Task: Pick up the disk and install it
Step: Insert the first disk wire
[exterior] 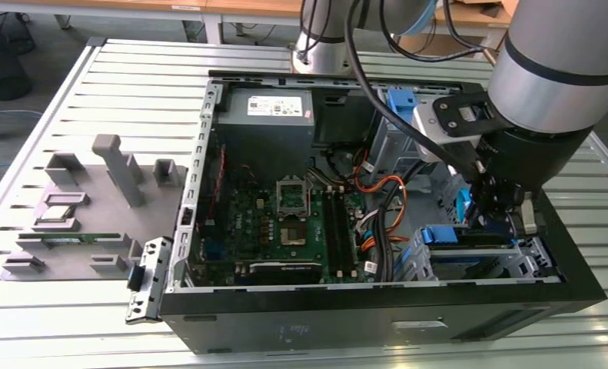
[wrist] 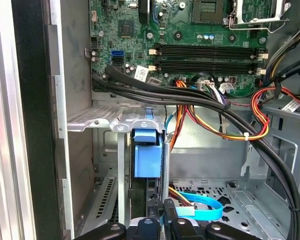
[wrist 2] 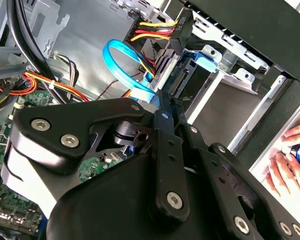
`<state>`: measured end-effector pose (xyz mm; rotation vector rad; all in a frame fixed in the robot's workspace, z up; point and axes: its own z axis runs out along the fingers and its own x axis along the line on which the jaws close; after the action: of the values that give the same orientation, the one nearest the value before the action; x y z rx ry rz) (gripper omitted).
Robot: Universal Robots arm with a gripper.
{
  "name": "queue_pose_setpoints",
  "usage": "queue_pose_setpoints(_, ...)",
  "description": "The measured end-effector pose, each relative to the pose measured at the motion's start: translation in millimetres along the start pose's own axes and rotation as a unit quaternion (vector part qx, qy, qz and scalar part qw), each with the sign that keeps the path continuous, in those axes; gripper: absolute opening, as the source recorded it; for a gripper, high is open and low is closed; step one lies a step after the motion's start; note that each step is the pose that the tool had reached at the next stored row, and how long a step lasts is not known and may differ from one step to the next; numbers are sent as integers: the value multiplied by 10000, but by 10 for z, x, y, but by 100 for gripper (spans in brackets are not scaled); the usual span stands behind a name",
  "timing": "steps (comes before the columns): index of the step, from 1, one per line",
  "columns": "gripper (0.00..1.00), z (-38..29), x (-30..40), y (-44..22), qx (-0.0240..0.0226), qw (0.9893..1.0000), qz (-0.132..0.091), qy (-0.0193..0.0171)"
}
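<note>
So the arm is reaching down into the open case [exterior: 386, 323], at the exterior view's right, where the drive bays are. The case lies on its side on a slatted tabletop [exterior: 140, 69] with its panel off, so you can look straight in at the motherboard [exterior: 283, 223] and the power supply [exterior: 273, 108] at the far end.

The end effector [wrist: 161, 207] is closed on the disk [wrist: 147, 155]. In the first wrist view the two black fingers [wrist: 170, 215] pinch its near end. The disk stands on edge, blue rail facing out, and sits in the metal bay [wrist: 97, 120] between the bay's upright walls. In the second wrist view the fingers come together on the same thin edge, and the disk runs away from them into the bay opening.

A flat blue cable [wrist: 202, 210] loops across the perforated case floor just beside the fingers. A fat black cable bundle [wrist: 190, 95] sweeps over the far end of the bay, with red, yellow and orange wires next to it.

In the second wrist view a person's hand [wrist 2: 290, 165] is just outside the case wall, fingers spread, well apart from the end effector.

Off to the exterior view's left, on the tabletop, a grey tray [exterior: 78, 223] holds a few small parts. A blue latch [exterior: 401, 100] sits up on the far bay cage, near the arm's base.
</note>
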<state>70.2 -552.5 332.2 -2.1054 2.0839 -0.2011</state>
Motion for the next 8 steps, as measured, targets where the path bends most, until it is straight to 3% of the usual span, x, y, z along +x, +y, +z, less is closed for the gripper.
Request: queue_pose_setpoints(8, 16, -5, 45, 0, 0, 10000, -3, 0)
